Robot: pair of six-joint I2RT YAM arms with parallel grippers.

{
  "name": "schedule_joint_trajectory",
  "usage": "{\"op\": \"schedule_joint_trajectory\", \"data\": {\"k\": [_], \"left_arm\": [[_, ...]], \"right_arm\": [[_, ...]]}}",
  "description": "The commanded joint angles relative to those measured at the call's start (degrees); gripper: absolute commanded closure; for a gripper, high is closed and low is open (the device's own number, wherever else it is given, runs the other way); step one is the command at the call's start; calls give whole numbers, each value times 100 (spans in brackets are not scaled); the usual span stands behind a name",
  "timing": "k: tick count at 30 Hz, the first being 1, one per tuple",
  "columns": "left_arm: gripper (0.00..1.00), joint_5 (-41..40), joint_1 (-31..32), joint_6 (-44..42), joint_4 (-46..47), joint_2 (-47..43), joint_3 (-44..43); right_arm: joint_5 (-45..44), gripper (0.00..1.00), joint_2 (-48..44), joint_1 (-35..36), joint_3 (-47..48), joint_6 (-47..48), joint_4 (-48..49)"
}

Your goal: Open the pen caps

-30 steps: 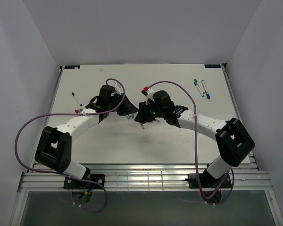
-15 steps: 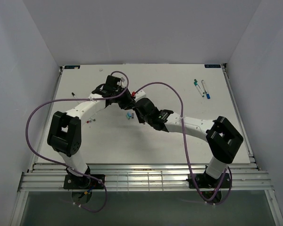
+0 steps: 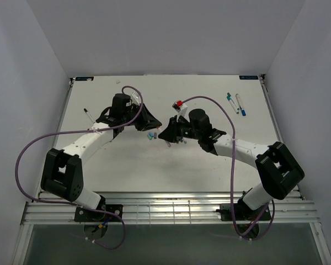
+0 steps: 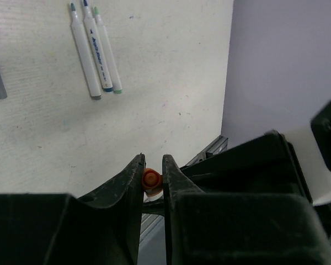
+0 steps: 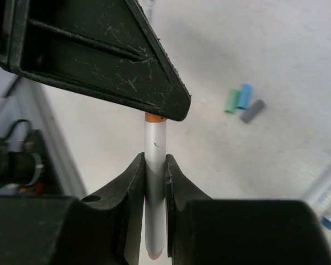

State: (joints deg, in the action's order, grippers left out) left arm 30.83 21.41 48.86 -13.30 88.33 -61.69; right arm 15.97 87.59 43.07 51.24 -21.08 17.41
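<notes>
Left end effector [image 4: 153, 168] closed tight on an orange pen cap [image 4: 150, 178]. Right end effector [image 5: 154, 165] closed on the white pen [image 5: 154, 143] of that cap, barrel pinched between both fingers, capped end reaching into the left fingers. Both held in air over the middle of the bench [image 3: 154, 165]. Below, lying close together: green cap [image 5: 231, 101], blue cap [image 5: 244, 95], grey cap [image 5: 252, 110]. Farther out, side by side, three white pens [image 4: 97, 49]. Near the far right edge, two more pens [image 3: 232, 103].
</notes>
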Motion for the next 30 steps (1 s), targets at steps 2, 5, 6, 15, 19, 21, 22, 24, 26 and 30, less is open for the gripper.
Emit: {"op": "schedule_joint_trajectory", "data": {"k": [2, 5, 6, 15, 19, 21, 22, 24, 26, 30], "left_arm": [[100, -858, -313, -298, 882, -826, 412], [100, -1358, -330, -360, 759, -1098, 456], [100, -1482, -330, -360, 759, -1160, 448], [100, -2705, -453, 386, -673, -775, -781], [100, -2372, -708, 511, -473, -739, -757], [100, -2258, -883, 484, -498, -765, -730], [100, -1917, -971, 545, -350, -791, -548], [100, -1634, -1121, 554, -17, -949, -318], [100, -1248, -1148, 353, 396, -1090, 24], [100, -939, -1148, 98, 653, -1362, 455]], "right_arm": [[2506, 92, -23, -308, -334, -1651, 1193], [2938, 92, 100, -308, -413, -2362, 1843], [2973, 92, 118, -308, -448, -2444, 1949], [-4363, 92, 362, 1930, 1483, 1044, -3145], [-5464, 92, 707, 2267, 1503, 1203, -3516], [-5055, 92, 593, 2172, 1337, 1203, -3359], [-4677, 92, 418, 2075, 1257, 1185, -3254], [-2789, 92, 119, 1603, 951, 1063, -2459], [-1235, 92, -294, 1180, 353, 530, -1745], [862, 92, -480, 677, 96, -87, -573]]}}
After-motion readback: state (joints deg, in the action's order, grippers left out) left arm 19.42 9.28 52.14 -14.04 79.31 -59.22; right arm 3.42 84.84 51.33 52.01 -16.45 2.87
